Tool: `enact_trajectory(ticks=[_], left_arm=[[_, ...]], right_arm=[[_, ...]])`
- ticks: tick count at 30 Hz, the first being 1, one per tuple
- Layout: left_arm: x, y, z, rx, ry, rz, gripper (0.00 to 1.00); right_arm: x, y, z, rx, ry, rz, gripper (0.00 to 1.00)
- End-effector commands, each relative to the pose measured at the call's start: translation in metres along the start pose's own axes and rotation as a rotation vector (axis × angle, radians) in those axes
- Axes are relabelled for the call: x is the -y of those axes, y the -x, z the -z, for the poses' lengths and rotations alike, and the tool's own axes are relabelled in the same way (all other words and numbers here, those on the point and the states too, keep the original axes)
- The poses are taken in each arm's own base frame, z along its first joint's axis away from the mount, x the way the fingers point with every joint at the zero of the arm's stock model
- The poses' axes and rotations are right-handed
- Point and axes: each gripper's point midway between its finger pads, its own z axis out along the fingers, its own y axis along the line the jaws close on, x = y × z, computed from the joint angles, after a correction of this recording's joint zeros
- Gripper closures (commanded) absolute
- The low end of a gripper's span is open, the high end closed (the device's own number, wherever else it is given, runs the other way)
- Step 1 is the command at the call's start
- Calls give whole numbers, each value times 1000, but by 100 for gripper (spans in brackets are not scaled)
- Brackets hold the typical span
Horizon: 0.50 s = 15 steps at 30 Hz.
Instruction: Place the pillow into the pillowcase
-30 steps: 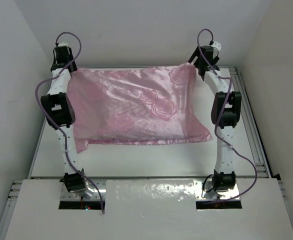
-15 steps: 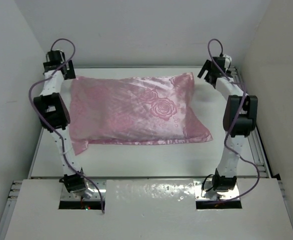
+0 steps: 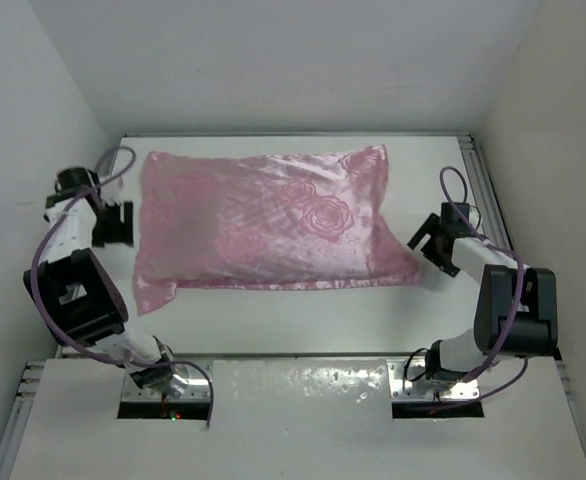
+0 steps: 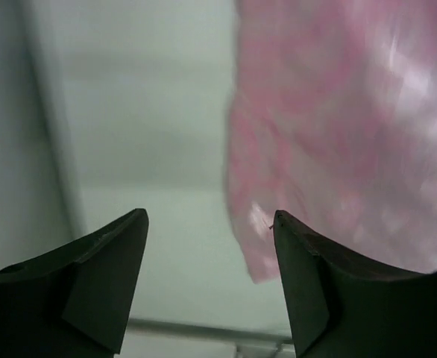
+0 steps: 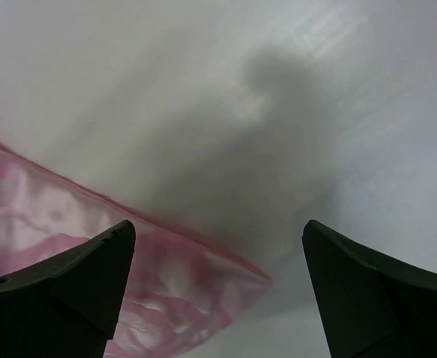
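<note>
hovering at the left side of the table (image 3: 293,312), the left gripper (image 3: 121,222) sits just beside the short left edge of the pillowcase (image 3: 263,220), apart from it as far as the overhead view shows. in its wrist view the left gripper (image 4: 209,218) has its two dark fingers (image 4: 103,268) spread partway with nothing between them; past the gap are bare table (image 4: 151,112) and the blurred pink edge of the pillowcase (image 4: 338,134).

mid-table: the pillowcase lies flat, long side across the table and rose pattern up. it looks plump and filled out. lower left corner tails off into a limp flap, and lower right corner runs to a thin point. the pillow itself is hidden; no cream surface shows in any view.

right side: the right gripper (image 3: 430,243) is low, near the pointed lower right corner of the pillowcase, and the overhead view cannot settle whether they touch. in its wrist view the right gripper (image 5: 217,227) has its fingers (image 5: 69,280) spread wide and holds nothing. the pink corner of the pillowcase (image 5: 24,201) lies on the white table (image 5: 203,74) below, with a soft grey shadow above it. the view is motion-blurred.
</note>
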Motion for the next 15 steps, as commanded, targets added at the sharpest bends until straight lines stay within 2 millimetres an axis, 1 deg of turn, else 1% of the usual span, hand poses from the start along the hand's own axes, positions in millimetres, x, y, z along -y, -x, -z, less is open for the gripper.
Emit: enact_trajectory(ticks=[1,2,3,4,5,6,7,9,10,11,12,13,15], left_arm=[[35,-77,-11,-188,-105,-78,33],[48,-103,-18,-246,-142,-74,26],[54,-111,-20,-260,-161,-75,22],[62,-124,-26,-280,-181,-83,16],[67,-125,-31,-282,-182,-100,13],[68,-128,-41,-278,-160,-104,7],[67,-125,-45,-267,-155,-105,7],[68,-128,-57,-283,-154,-86,4],[67,-125,-64,-274,-150,-73,4],[68,-123,-68,-276,-152,-66,5],[68,-121,-75,-286,-156,-61,8],[69,-122,-78,-295,-160,-55,19],[70,-122,-82,-305,-164,-50,39]], right_arm=[[3,-10,6,-10,60,-76,9],[5,-14,6,-20,72,-85,9],[6,-18,6,-27,78,-87,7],[9,-29,3,-54,77,-85,7],[9,-34,2,-65,85,-82,6],[7,-40,0,-83,103,-80,5],[6,-41,0,-82,113,-81,5],[7,-46,-5,-102,109,-88,6],[9,-48,-5,-108,103,-104,8],[6,-50,-5,-120,122,-111,12],[8,-55,-4,-129,128,-128,16],[8,-57,-3,-133,137,-161,24],[12,-61,3,-131,158,-206,27]])
